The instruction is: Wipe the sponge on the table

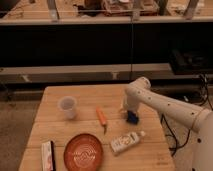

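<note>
The sponge (pixel 132 118) lies on the right half of the tabletop (pixel 85 95), a small dark-blue block with the claw (pixel 128 110) directly over it, at or just above its top. The arm hides the contact from this view, so I cannot tell whether the claw is spread, closed, or pinching the sponge. That uncertainty is the main risk. If the claw only presses down without a firm hold, a sideways stroke could slide off the soft block and leave it behind, or tip it onto an edge. The neighbours are the next concern. The carrot (pixel 102 118) lies just to the left at about the same depth, and the white bottle (pixel 126 143) lies on its side a little nearer the camera. A long sweep either way would probably knock one of them, and both could roll. The tabletop's right edge is also near, so a stroke outward could carry the sponge over it. The cup (pixel 67 107) and red plate (pixel 84 153) sit well apart and look safe.
</note>
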You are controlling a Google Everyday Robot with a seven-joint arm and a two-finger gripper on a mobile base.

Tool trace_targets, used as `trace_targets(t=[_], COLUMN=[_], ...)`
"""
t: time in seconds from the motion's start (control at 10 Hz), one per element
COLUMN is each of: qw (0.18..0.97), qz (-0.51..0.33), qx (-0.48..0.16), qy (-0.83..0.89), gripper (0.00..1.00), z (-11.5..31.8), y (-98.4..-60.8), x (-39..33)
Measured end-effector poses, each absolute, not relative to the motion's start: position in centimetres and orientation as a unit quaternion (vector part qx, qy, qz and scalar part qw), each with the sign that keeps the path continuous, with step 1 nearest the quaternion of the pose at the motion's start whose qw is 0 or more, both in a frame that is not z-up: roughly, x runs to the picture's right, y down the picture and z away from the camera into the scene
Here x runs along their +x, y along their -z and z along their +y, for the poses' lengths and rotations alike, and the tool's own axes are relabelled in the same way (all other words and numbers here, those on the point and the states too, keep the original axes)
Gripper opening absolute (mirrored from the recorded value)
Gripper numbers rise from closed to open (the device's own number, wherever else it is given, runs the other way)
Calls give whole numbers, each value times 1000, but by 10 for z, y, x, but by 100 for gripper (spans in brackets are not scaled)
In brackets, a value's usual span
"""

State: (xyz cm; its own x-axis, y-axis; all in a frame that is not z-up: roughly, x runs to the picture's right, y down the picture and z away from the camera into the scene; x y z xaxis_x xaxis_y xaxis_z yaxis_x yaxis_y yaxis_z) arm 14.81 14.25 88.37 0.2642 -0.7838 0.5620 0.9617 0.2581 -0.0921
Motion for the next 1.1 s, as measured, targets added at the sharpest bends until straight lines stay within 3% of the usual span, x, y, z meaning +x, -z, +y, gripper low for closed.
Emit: trace_targets(t=[0.5, 1.1], qw=[764, 770], qz=[-207, -194], qx=[-216, -203], qy=[572, 573], gripper=[80, 80], z=[140, 85], y=[-879, -819], x=[150, 161])
